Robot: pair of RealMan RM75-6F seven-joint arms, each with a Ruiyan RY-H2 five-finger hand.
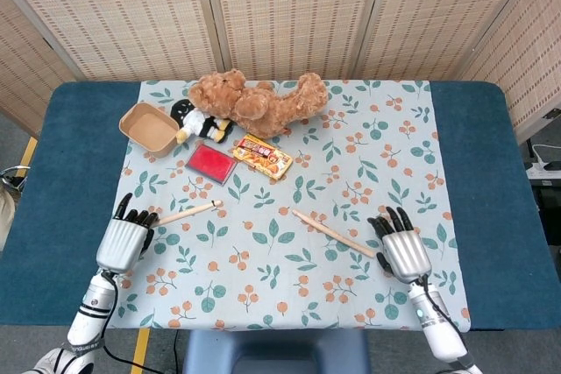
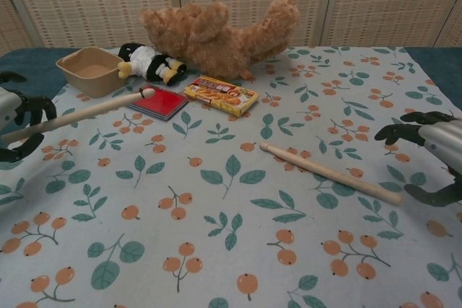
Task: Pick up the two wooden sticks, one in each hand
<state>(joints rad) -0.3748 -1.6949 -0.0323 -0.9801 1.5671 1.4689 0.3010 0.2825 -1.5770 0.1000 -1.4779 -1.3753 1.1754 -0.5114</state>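
One wooden stick is lifted off the cloth, and my left hand grips its near end at the table's left side. In the chest view this stick slants up to the right from my left hand at the frame edge. The second wooden stick lies flat on the leaf-print cloth right of centre. My right hand hovers just right of its near end, holding nothing. In the chest view the right hand has its fingers apart beside that stick, not touching it.
A brown teddy bear lies at the back of the cloth. A tan bowl and a penguin toy sit at the back left. A red flat box and a snack box lie in front of them.
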